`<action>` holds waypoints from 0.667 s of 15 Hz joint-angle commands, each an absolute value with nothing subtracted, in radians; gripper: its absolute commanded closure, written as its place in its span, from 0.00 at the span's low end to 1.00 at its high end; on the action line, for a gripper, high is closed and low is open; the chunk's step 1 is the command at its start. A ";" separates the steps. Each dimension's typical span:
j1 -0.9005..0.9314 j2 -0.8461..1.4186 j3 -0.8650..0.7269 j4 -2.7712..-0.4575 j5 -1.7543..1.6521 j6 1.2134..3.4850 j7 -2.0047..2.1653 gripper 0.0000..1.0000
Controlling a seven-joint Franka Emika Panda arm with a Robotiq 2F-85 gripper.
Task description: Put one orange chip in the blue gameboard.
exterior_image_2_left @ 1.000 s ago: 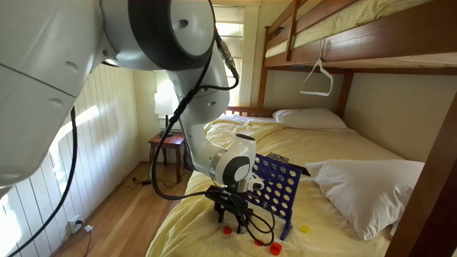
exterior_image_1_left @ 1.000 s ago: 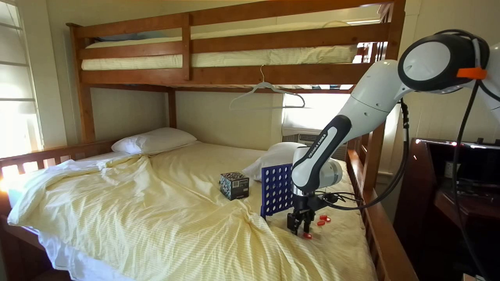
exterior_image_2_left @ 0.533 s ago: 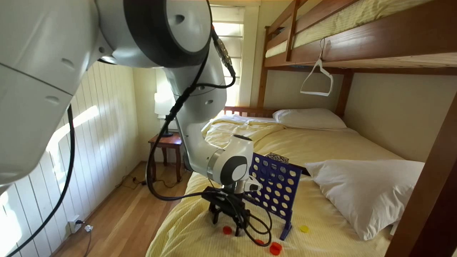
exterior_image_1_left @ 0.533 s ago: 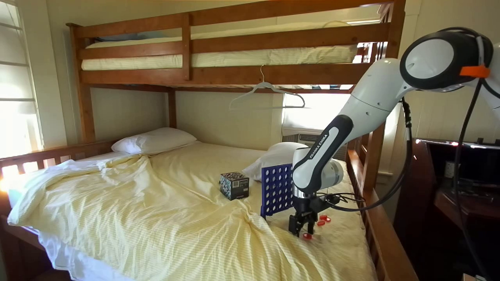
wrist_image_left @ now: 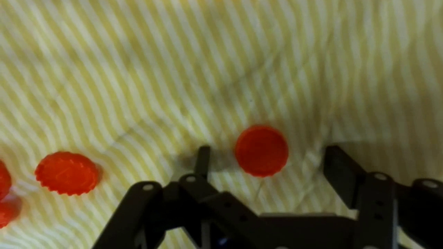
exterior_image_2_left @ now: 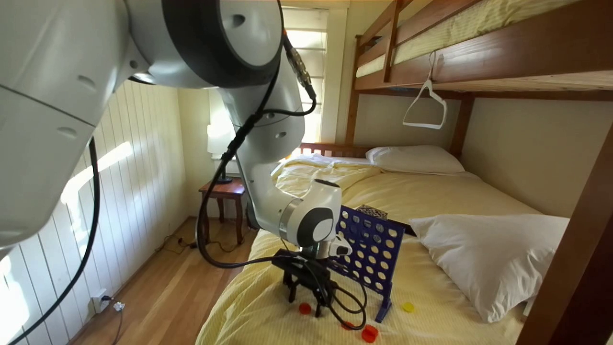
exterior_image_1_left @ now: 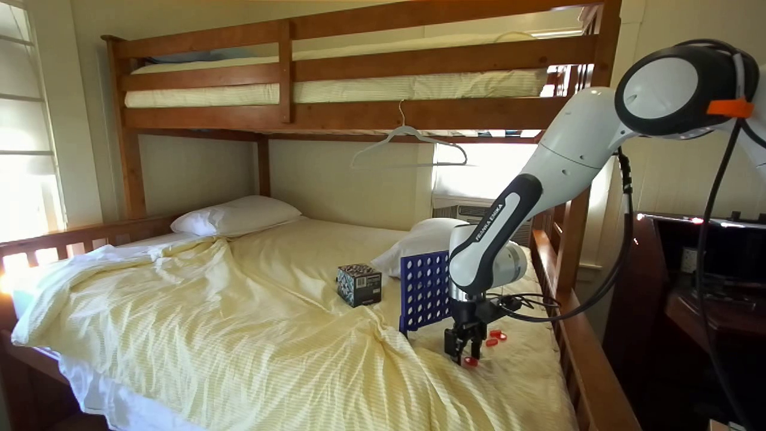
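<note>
Wrist view: A black two-fingered gripper [wrist_image_left: 268, 152], spread wide, brackets without touching a round orange-red plastic chip [wrist_image_left: 262, 151] on yellow-striped cloth bedding [wrist_image_left: 166, 86]; closing too high could miss, too low pinch bedding. In both exterior views, an upright blue plastic grid gameboard [exterior_image_2_left: 368, 247] stands nearby; a bump might tip it.

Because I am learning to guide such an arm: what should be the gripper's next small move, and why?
Probably close the gripper gently. In the wrist view its fingers stand open, with one chip lying flat between them, apparently touching neither; another chip lies outside. The gripper's exact height is hard to judge, so go slowly.
</note>
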State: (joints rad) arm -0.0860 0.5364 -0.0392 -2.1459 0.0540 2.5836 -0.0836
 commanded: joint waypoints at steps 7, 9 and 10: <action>-0.076 0.509 -0.051 -2.178 0.027 2.601 -0.064 0.56; -0.076 0.509 -0.053 -2.179 0.027 2.602 -0.064 0.30; -0.076 0.508 -0.053 -2.179 0.026 2.603 -0.063 0.27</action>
